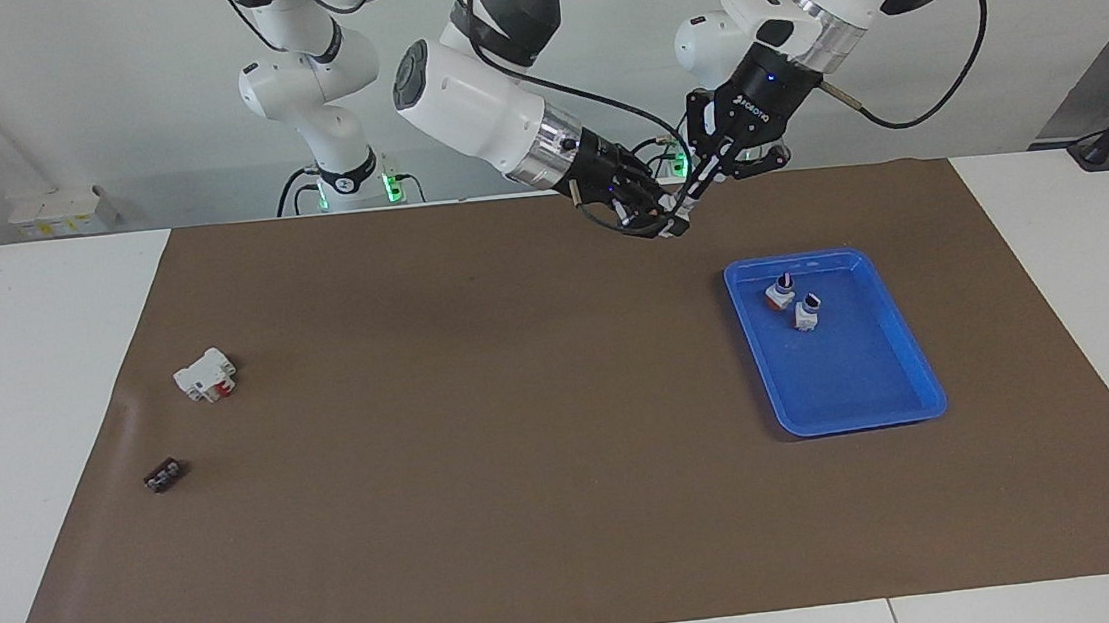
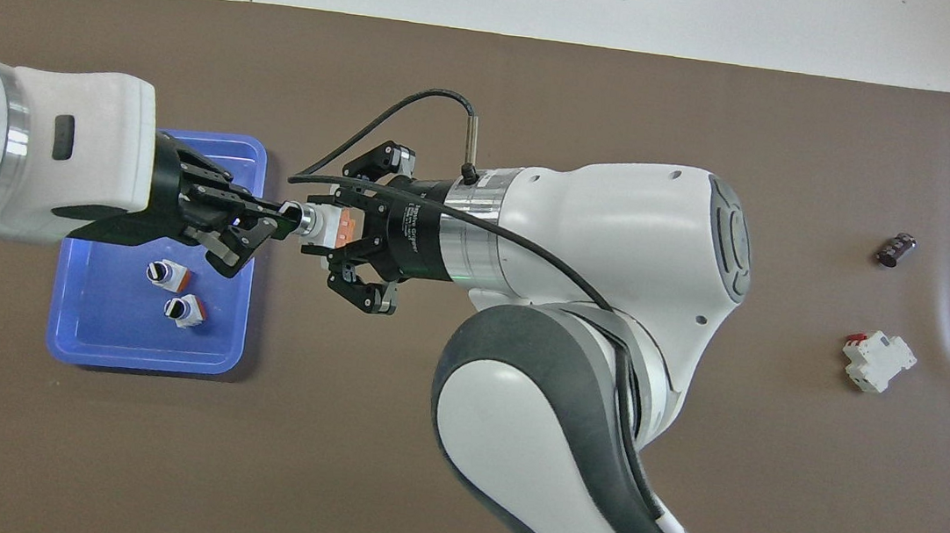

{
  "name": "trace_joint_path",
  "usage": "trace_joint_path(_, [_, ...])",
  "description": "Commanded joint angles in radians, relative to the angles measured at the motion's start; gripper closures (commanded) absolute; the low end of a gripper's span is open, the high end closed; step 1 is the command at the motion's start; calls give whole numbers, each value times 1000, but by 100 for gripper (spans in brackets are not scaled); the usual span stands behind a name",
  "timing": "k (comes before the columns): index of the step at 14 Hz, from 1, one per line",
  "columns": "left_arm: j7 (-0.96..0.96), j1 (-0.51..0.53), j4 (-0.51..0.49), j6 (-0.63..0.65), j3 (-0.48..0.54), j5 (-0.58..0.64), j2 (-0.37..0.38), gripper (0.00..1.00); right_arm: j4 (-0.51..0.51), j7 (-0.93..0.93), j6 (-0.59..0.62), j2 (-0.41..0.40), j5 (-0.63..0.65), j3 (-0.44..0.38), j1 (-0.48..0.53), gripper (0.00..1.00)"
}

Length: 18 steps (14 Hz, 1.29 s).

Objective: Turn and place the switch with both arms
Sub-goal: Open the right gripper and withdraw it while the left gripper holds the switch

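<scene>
I see a brown mat, a blue tray, a white-and-orange switch with black knob, my white arms with black grippers, a white block with red, a small black piece
</scene>
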<state>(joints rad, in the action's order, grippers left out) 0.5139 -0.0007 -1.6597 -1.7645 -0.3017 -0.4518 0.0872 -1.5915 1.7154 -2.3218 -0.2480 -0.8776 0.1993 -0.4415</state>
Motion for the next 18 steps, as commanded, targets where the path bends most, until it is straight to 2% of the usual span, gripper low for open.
trace_joint_path(1, [34,31,-48,-27,12,77,12,100,-5,21,24,56,-4,-3,13,3])
trace_joint_path(6, [37,34,-52,-50,15,82,11,100,-22,12,45,87,34,-4,18,2])
trace_joint_path(10, [152,59,-141,-124,18,87,43,100,-103,-78,162,196,272,-11,78,1])
trace_joint_path(13, [242,87,-218,-173,16,235,72,100,-105,-387,303,207,460,-11,183,1])
trace_joint_path(16, [336,154,-303,-231,18,251,77,100,-107,-751,422,211,687,-11,277,1])
trace_joint_path(18, [409,192,-371,-309,16,292,71,100,-105,-973,479,213,781,-11,338,1])
